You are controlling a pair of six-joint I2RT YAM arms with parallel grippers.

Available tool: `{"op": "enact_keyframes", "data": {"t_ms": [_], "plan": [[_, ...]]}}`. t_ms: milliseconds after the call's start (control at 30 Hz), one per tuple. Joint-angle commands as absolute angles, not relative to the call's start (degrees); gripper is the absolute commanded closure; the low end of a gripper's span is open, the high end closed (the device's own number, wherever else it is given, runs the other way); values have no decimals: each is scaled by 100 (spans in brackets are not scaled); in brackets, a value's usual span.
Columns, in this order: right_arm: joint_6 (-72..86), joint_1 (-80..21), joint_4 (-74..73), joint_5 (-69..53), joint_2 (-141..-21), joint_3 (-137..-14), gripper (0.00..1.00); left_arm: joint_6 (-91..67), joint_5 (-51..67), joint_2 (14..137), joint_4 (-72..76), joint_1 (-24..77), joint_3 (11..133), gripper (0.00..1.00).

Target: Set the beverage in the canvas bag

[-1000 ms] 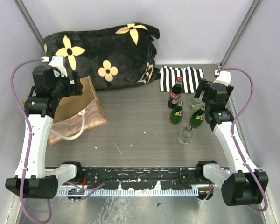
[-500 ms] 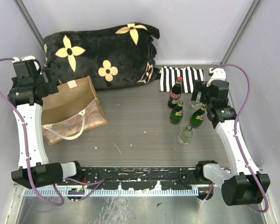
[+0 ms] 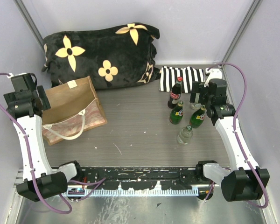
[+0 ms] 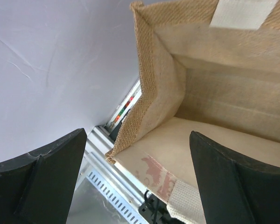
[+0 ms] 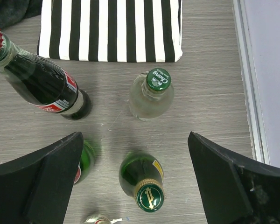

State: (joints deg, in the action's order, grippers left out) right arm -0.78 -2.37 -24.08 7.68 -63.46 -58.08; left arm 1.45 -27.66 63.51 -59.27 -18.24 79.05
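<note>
1. Left gripper, seen from above, hangs at the left edge of the bench. It is just beside the canvas bag, which sits toward the far-left corner in front of the black flowered blanket. The right gripper hangs over five bottles near the right edge. They are a cola bottle, two green bottles, a near clear bottle closest to the arm bases, and a green-capped clear bottle partly hidden under the fingers. A striped cloth lies just behind them.
2. From the left wrist, the left gripper has its jaws wide apart with nothing between them. Past the fingers is the open mouth of the canvas bag, with coarse tan weave on its edge and pale lining inside. A cream strap is on the far wall.
3. From the right wrist, the right gripper is also spread wide and empty. Below the gap stand the green-capped clear bottle and one of the green bottles. The cola bottle is off to the left, and the striped cloth lies beyond. No bottle touches either finger.
</note>
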Motion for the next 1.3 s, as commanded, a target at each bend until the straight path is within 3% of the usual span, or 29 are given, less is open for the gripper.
{"op": "enact_keyframes", "data": {"t_ms": [0,67,200,267,367,900,1267], "plan": [[-175,-202,-2285,617,-6435,-6210,0,273,-2969,6349,-5410,-1928,7448,0],[-175,-202,-2285,623,-6480,-6273,0,323,-2925,6415,-5151,-1932,7211,7],[-217,-203,-2284,656,-6513,-6372,0,410,-2684,6635,-4758,-1928,6935,37],[-269,-202,-2291,672,-6509,-6414,0,409,-2464,6744,-4523,-1930,6919,57],[-347,-202,-2342,709,-6504,-6547,0,454,-1841,6832,-4398,-1925,7005,98],[-520,-302,-2592,-716,-6764,-7878,10,1420,2640,7789,-4973,-1866,7777,100],[-773,-1687,-2505,-528,-7291,-8301,10,2488,4008,8326,-5554,-1039,8425,100]]}}
